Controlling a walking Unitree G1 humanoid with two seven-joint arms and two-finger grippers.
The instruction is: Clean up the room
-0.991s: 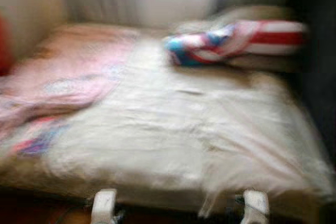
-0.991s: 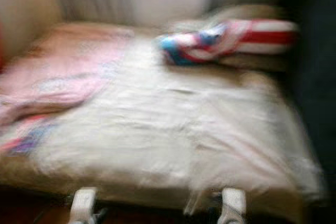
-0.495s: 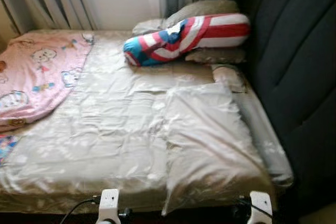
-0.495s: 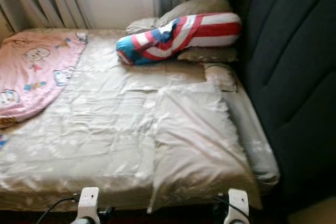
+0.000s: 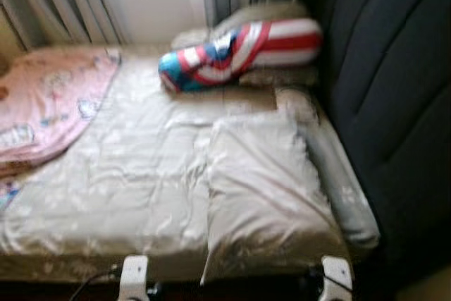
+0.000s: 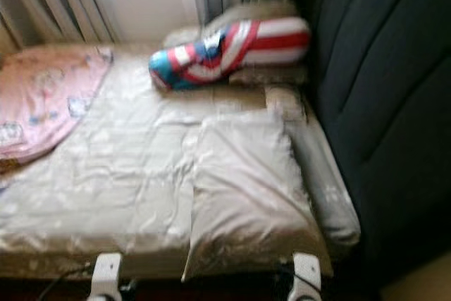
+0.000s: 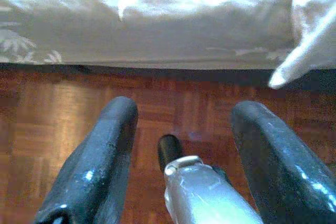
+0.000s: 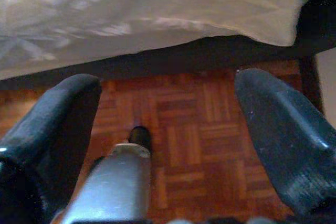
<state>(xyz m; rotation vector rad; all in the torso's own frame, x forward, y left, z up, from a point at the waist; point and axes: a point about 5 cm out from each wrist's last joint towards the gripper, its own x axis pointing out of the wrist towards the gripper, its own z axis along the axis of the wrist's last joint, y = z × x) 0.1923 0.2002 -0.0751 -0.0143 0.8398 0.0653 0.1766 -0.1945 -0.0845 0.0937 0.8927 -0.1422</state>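
a bed [image 5: 127, 195] covered in a shiny beige sheet lies ahead, seen from its side; at its left, a pink blanket [image 5: 49, 103] with small cartoon prints is spread over the far left part of the mattress, the prints too blurred to read; behind it hang grey curtains [image 5: 77, 1] beside a bright window; toward the middle-right, a beige pillow [image 5: 264, 188] lies flat on the sheet, its near corner hanging past the near side edge; further back, a red, white and blue striped bolster [image 5: 239, 51] rests against two beige pillows at the head; a dark padded headboard [image 5: 384, 96] runs along the right side.

the left gripper [image 7: 181, 124] hangs low over the parquet floor [image 7: 52, 108] just before the bed's near side edge, fingers spread wide and holding nothing; the pillow's hanging corner shows just beyond it; the right gripper [image 8: 168, 111] hangs likewise over the parquet below the pillow's overhang, fingers wide apart, nothing between them; no writing can be read anywhere.
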